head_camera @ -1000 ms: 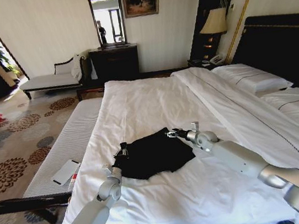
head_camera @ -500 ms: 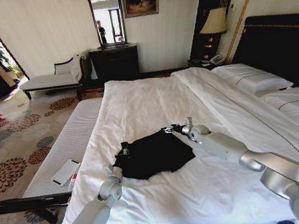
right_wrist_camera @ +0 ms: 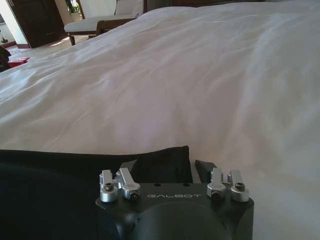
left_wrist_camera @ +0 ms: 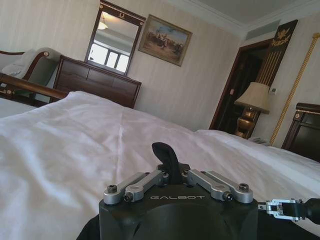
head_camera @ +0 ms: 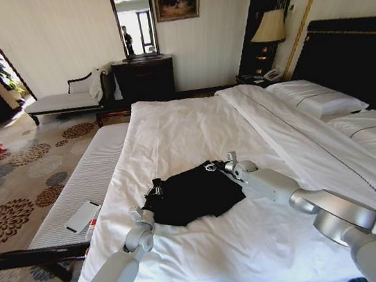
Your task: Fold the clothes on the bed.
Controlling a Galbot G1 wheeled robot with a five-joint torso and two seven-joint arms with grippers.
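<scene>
The right gripper's (right_wrist_camera: 167, 166) fingers (right_wrist_camera: 205, 169) are spread, one on each side of the black T-shirt's (right_wrist_camera: 65, 185) corner, low over the white duvet (right_wrist_camera: 200, 90). In the head view this gripper (head_camera: 214, 166) sits at the far right edge of the T-shirt (head_camera: 192, 194), its silver arm reaching in from the right.

The left gripper's (left_wrist_camera: 169, 167) fingers (left_wrist_camera: 169, 161) look pressed together, with a flap of the black fabric standing up from between them. In the head view this gripper (head_camera: 155, 186) is at the T-shirt's left edge.

The T-shirt lies bunched in a rough rectangle on the duvet, near the foot of the bed (head_camera: 344, 56), between the two grippers. The left wrist view shows the right gripper (left_wrist_camera: 280, 208) farther off.
</scene>
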